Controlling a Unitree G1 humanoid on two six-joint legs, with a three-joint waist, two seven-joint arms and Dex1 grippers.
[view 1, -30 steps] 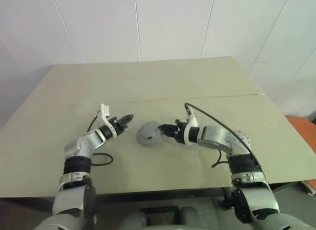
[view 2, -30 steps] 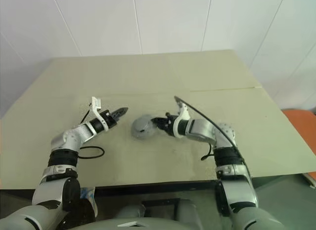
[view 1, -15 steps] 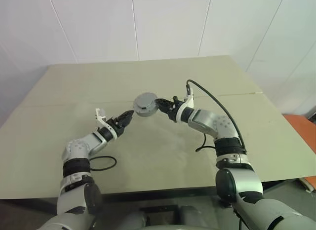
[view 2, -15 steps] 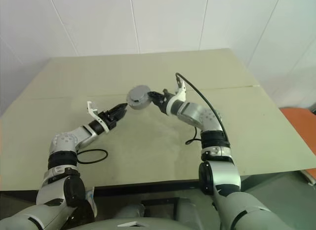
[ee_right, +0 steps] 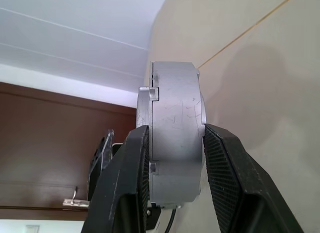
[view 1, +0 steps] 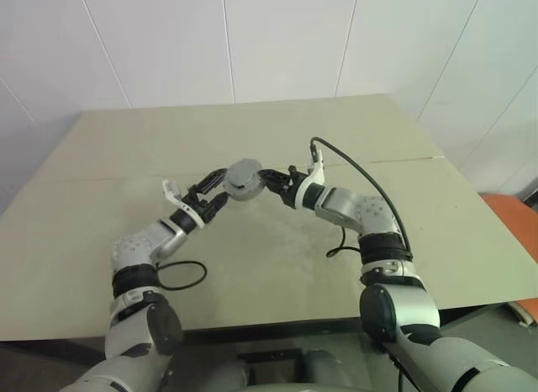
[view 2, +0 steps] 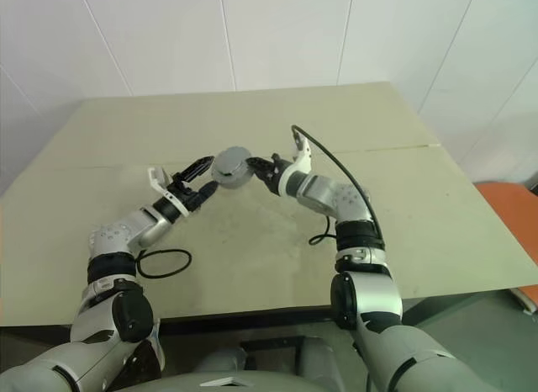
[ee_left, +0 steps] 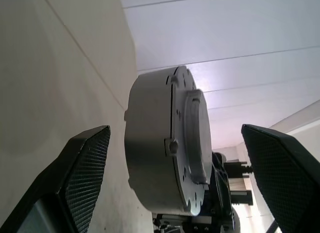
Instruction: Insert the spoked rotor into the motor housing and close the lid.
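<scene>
- Right gripper [ee_right: 172, 158] clamps the closed motor housing [ee_right: 175, 138] by its flat faces, lifted off the table [view 1: 277, 266]
- Left gripper [ee_left: 175, 153], fingers spread wide, flanks the housing's lid [ee_left: 196, 138] without touching
- Judged step: handover; next, the left should close squarely before the right lets go

A pale table [view 1: 277, 266] below white wall panels [view 1: 286, 39].
</scene>
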